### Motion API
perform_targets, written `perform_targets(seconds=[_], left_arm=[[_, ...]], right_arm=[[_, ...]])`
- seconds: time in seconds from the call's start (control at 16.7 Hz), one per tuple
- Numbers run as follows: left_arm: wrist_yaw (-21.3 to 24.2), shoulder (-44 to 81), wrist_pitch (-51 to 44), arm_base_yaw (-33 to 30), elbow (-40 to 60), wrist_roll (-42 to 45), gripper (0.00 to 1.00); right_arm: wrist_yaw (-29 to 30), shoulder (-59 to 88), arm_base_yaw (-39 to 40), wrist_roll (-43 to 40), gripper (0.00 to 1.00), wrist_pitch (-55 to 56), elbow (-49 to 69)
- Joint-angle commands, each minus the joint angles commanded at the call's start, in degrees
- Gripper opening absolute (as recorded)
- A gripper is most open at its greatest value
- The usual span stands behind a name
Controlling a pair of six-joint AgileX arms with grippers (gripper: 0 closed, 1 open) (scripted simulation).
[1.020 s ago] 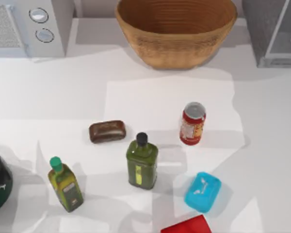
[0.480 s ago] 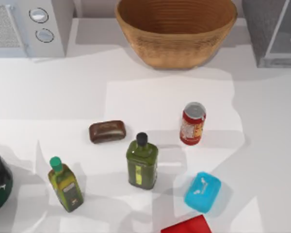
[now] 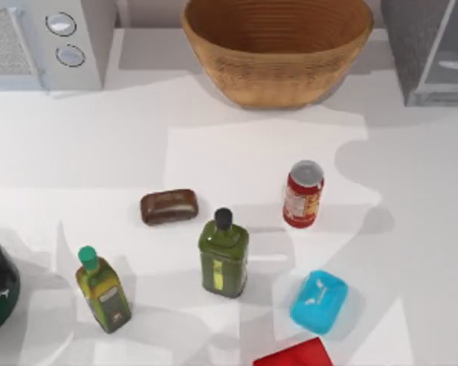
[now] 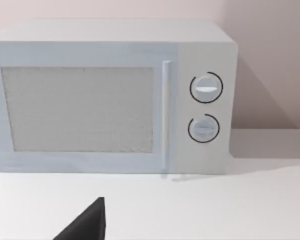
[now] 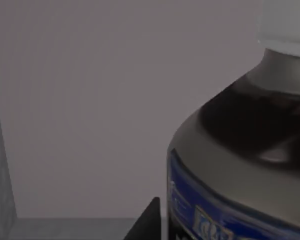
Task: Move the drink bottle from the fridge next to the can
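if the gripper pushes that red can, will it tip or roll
The can stands upright, taller than wide, so a high push would probably tip it. Once down, its round body would likely roll across the table. It looks stiff, perhaps slippery.

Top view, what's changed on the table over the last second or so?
Nothing on the table moved, and nothing was taken hold of or let go. The shadow on its right side has shifted. It now bulges left with a rounded edge between the fridge and the can, which suggests something overhead is moving. The can, square olive-green bottle, basket and microwave stayed put.
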Motion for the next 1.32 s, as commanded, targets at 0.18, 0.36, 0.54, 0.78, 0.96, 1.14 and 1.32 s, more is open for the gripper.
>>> perform_targets(seconds=[0.18, 0.36, 0.54, 0.78, 0.96, 1.14, 1.32], left_arm=[[0.0, 0.0, 0.0, 0.0, 0.0, 0.0, 1.00], [0.0, 0.0, 0.0, 0.0, 0.0, 0.0, 1.00], [0.0, 0.0, 0.0, 0.0, 0.0, 0.0, 1.00], [0.0, 0.0, 0.0, 0.0, 0.0, 0.0, 1.00], [0.0, 0.0, 0.0, 0.0, 0.0, 0.0, 1.00], [0.0, 0.0, 0.0, 0.0, 0.0, 0.0, 1.00], [0.0, 0.0, 0.0, 0.0, 0.0, 0.0, 1.00]], right_arm=[[0.1, -1.0, 0.0, 0.0, 0.00, -1.6, 0.4], [0.1, -0.9, 0.0, 0.1, 0.00, -1.4, 0.1], [-0.4, -4.2, -0.8, 0.2, 0.00, 0.2, -3.8], [-2.1, -12.1, -2.4, 0.3, 0.00, 4.2, -17.1], [-3.6, -18.8, -3.7, 0.3, 0.00, 7.6, -28.5], [-4.8, -23.9, -4.6, 0.2, 0.00, 10.3, -35.1], [-5.1, -25.1, -4.8, 0.2, 0.00, 11.0, -36.4]])
